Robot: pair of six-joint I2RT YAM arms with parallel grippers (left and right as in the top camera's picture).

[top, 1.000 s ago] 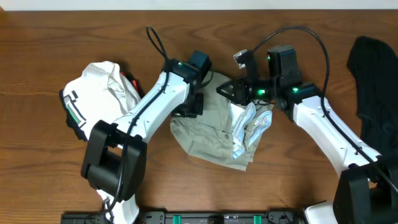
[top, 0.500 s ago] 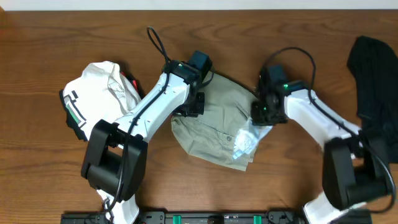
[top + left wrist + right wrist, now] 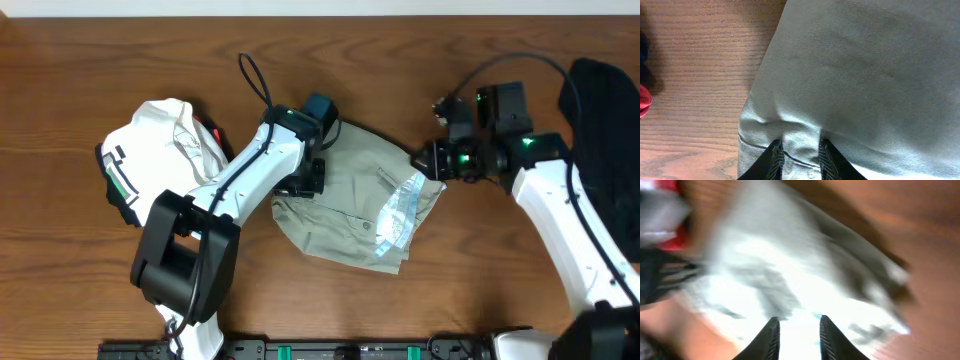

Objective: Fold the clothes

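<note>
A khaki garment (image 3: 340,205) lies crumpled mid-table, with a pale blue-white lining (image 3: 398,215) showing at its right. My left gripper (image 3: 305,182) is at its left edge. In the left wrist view the fingers (image 3: 799,159) hover part open over a puckered fold of the khaki cloth (image 3: 855,75). My right gripper (image 3: 424,160) is at the garment's upper right edge. The right wrist view is motion-blurred, with bright cloth (image 3: 790,270) between the close-set fingers (image 3: 797,337).
A white shirt with dark trim (image 3: 160,150) lies bunched at the left with something red (image 3: 210,128) beside it. A black garment (image 3: 600,130) lies at the right edge. Bare wood shows along the front.
My right arm has swung out to the right, and the garment's right flap has spread rightward and lies flatter. My left arm has stayed at the left edge.
</note>
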